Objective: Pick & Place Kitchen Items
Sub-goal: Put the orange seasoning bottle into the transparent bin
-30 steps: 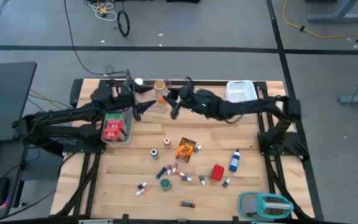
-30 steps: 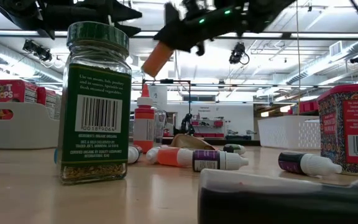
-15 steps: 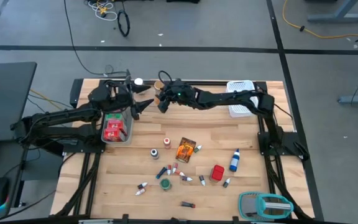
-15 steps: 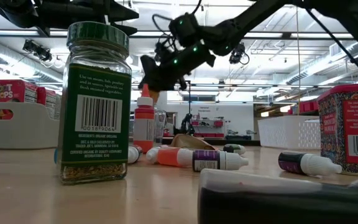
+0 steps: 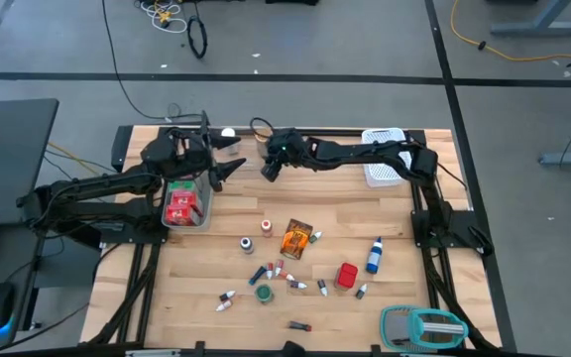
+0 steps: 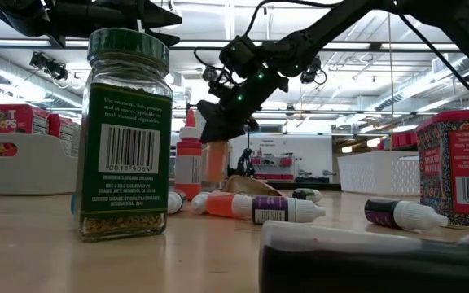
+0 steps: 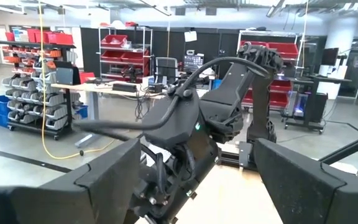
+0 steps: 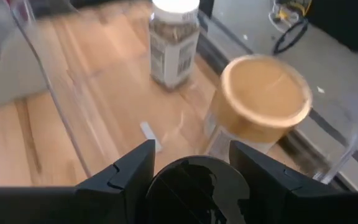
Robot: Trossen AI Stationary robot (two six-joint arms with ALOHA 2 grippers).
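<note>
Over on the left side of the table, your left gripper (image 5: 234,154) hangs just past the far corner of the clear tray (image 5: 170,220), jaws spread wide with nothing between them. A red box (image 5: 180,202) sits inside that tray.

Next along the far edge is a jar with a white lid (image 8: 174,42), standing upright on the wood. Just beside it is the gold-lidded jar (image 8: 261,106), and your right gripper (image 5: 269,167) is right beside that one, holding another, dark-topped jar, arm stretched out across the back of the table. From the low view, the jar looks like it's down at table level under the gripper.

Mid-table, the other kitchen items are scattered loose: an orange packet (image 5: 295,239), a green-lidded jar (image 5: 263,294), a small red box (image 5: 346,275) and a blue bottle (image 5: 374,256). At the far right corner sits the white mesh basket (image 5: 386,145).
</note>
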